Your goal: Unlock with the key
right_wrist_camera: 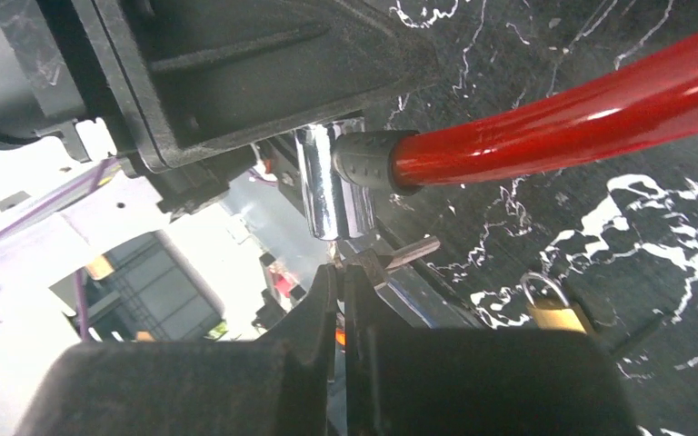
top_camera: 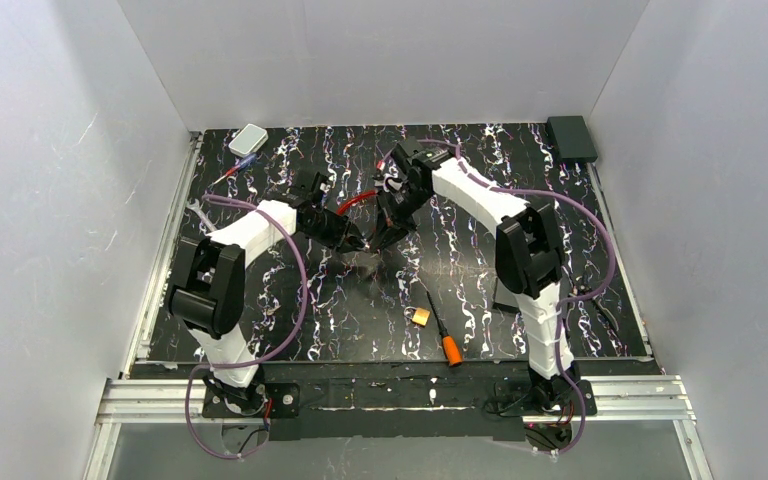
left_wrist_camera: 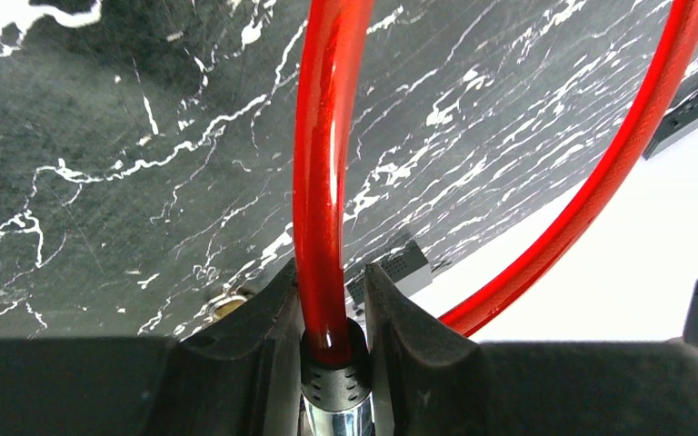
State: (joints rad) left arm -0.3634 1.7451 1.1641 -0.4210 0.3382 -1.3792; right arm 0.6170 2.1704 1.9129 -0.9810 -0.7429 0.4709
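Note:
A red cable lock [top_camera: 356, 203] hangs between the two arms above the table's middle. My left gripper [top_camera: 353, 240] is shut on its chrome lock body [left_wrist_camera: 336, 413], and the red cable [left_wrist_camera: 323, 163] rises out between the fingers [left_wrist_camera: 334, 300]. In the right wrist view the chrome body [right_wrist_camera: 327, 191] stands upright with the red cable [right_wrist_camera: 554, 123] leaving to the right. My right gripper [right_wrist_camera: 341, 277] is shut just under it on a small silvery key [right_wrist_camera: 409, 252], whose end sticks out to the right. Whether the key is inside the lock is hidden. The right gripper [top_camera: 382, 238] is close beside the left.
A small brass padlock [top_camera: 421, 317] and an orange-handled screwdriver [top_camera: 442, 335] lie near the front edge; the padlock also shows in the right wrist view [right_wrist_camera: 554, 313]. A white box [top_camera: 248, 139] is at the back left and a black box [top_camera: 571, 137] at the back right.

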